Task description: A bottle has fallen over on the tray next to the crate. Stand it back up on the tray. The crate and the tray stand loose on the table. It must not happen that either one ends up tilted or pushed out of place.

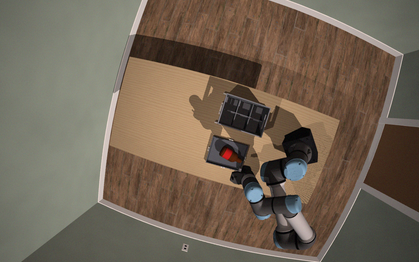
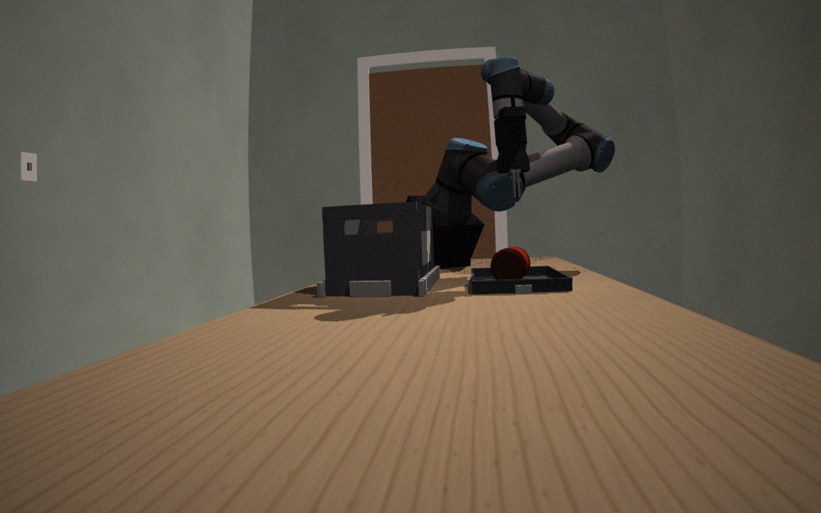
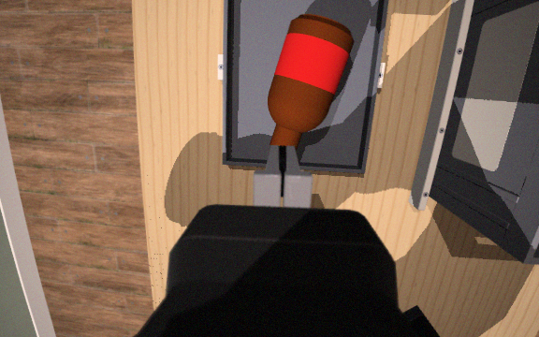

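Bottle (image 3: 308, 80): lies on its side in the tray (image 3: 246, 94), just ahead of the hand; long axis runs away from the hand, neck toward the fingertips, base at the far end, leaning slightly right.
Hand (image 3: 282, 161): clenched on nothing, fingers pressed together, raised over the tray's near rim in line with the neck.
Crate (image 3: 499, 122): dark, divided, on the bench (image 3: 181, 117) to the hand's right, beside the tray, apart from it.
Label: plain red band around the bottle's body; no writing readable.
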